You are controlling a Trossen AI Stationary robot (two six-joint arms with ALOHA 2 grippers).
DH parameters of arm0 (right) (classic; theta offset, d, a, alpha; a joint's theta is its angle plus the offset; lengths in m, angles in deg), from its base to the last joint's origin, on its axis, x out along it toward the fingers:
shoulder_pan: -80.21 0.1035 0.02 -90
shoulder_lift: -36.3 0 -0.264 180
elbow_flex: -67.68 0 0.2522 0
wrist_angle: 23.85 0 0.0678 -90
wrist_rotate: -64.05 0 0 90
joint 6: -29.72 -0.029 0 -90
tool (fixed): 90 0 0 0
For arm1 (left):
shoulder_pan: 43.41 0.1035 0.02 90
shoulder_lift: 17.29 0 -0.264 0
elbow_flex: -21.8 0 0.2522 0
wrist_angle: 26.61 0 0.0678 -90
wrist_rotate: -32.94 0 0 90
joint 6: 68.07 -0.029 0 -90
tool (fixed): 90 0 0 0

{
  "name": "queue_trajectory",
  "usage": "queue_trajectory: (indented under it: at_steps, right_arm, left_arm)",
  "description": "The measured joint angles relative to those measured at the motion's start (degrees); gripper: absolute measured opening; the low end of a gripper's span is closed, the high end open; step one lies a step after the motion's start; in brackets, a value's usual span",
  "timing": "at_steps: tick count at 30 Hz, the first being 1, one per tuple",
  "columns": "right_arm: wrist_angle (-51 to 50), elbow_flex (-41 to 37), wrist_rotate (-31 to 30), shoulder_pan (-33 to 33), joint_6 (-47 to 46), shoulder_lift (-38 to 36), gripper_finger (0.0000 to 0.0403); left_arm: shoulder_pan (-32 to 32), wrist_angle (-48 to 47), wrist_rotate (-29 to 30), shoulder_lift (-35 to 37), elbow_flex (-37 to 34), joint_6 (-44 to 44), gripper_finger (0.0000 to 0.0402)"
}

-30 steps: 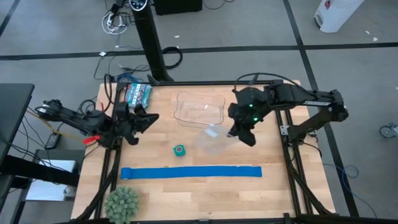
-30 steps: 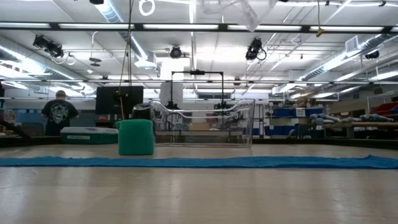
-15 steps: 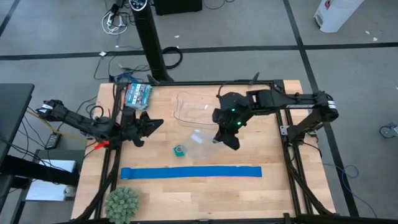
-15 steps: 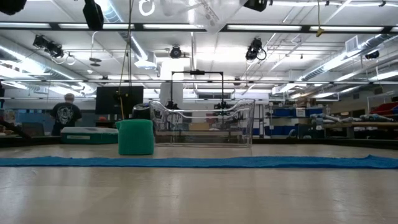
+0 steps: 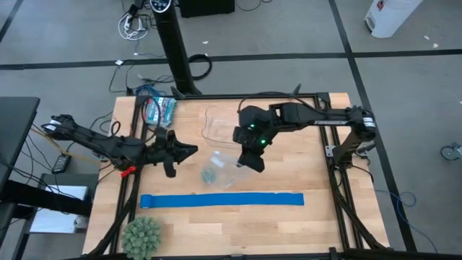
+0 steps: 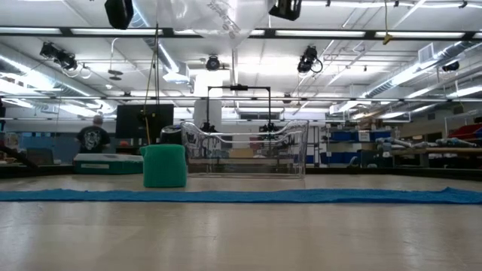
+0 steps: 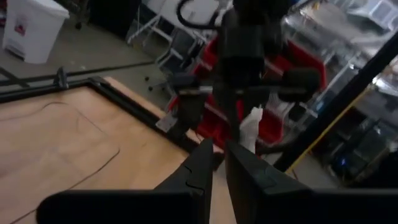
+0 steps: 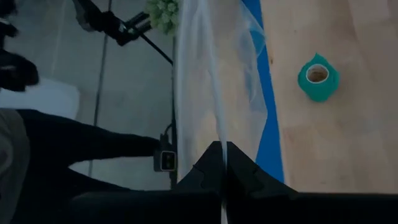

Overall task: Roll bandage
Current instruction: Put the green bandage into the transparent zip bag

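High view, bandage: small teal roll standing on the worktop, already wound, between the two arms and seen through the hanging bag.
Blue strip: long royal-blue strip lies flat on the near side of the roll, apart from it.
Right tool: right tool clenched on the edge of a clear plastic bag, which hangs from it above the worktop, near the roll.
Left tool: left tool hovers off the worktop beside the roll, nearly closed, nothing seen between its fingers.
Clear bin: clear bin sits at the far side of the worktop, behind the bag.
Step in hand (judged): bagging the finished roll.
Technique: keep the right tool's pinch firm so the film does not slip; bring the bag's mouth low and facing the roll.
Technique, left arm: open wider before descending, take the roll across its curved sides so the winding stays tight.
Risk: limp film may fold over the opening; roll could tip or unwind if nudged.
Right wrist view: roll's hollow core faces up.
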Motion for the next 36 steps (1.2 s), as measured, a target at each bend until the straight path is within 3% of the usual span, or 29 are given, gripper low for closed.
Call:
queue_trajectory:
  at_steps: [8, 14, 23, 36]
  right_arm:
    - [-14.9, 13.9, 0.3, -1.3, 7.6, 9.3, 0.0]
    - [-15.7, 15.7, 1.7, -2.1, 8.5, 10.7, 0.0]
    - [-16.1, 15.7, 2.2, -2.8, 8.2, 11.1, 0.0]
    - [-15.5, 15.7, 2.4, -2.8, 8.1, 11.3, 0.0]
  left_arm:
    - [0.0, -11.9, -1.9, 0.0, 4.4, -0.5, 0.0055]
    - [0.0, -16.5, -5.9, -1.6, 6.6, -3.7, 0.0104]
    - [0.0, -14.9, -7.0, -7.4, 6.9, -4.4, 0.019]
    - [0.1, -4.0, -3.0, -13.3, 6.9, -6.1, 0.0198]
